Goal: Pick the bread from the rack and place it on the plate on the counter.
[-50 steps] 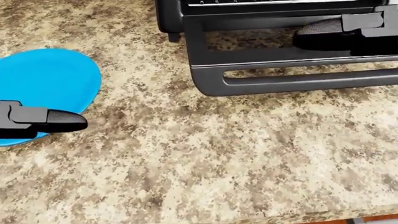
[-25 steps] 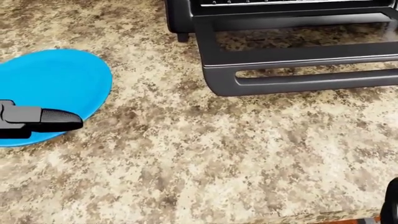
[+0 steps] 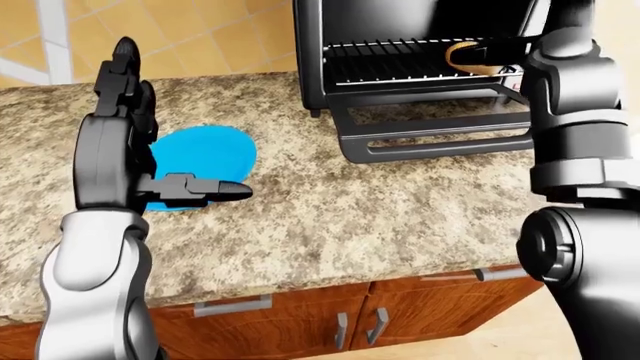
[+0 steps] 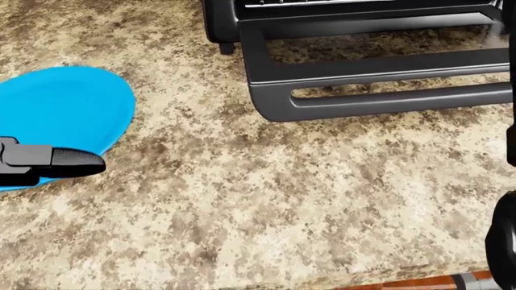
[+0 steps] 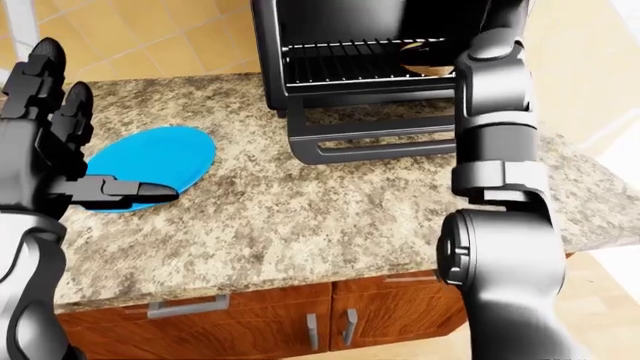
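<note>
The right hand's fingers are hidden inside the open black toaster oven (image 3: 420,45), grip unreadable; the tan round bread (image 3: 463,54) lies on its wire rack (image 3: 400,64); the left hand (image 3: 125,112), fingers spread, hovers over the bare flat blue plate (image 3: 212,152) on the speckled granite counter (image 3: 350,217).

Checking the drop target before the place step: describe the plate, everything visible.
The plate is a flat, plain bright-blue round dish, matte like plastic, empty. It lies level on the speckled granite counter, left of the open toaster oven in the left-eye view. One finger of the left hand overlaps its near edge in the picture; whether it touches cannot be told.
</note>
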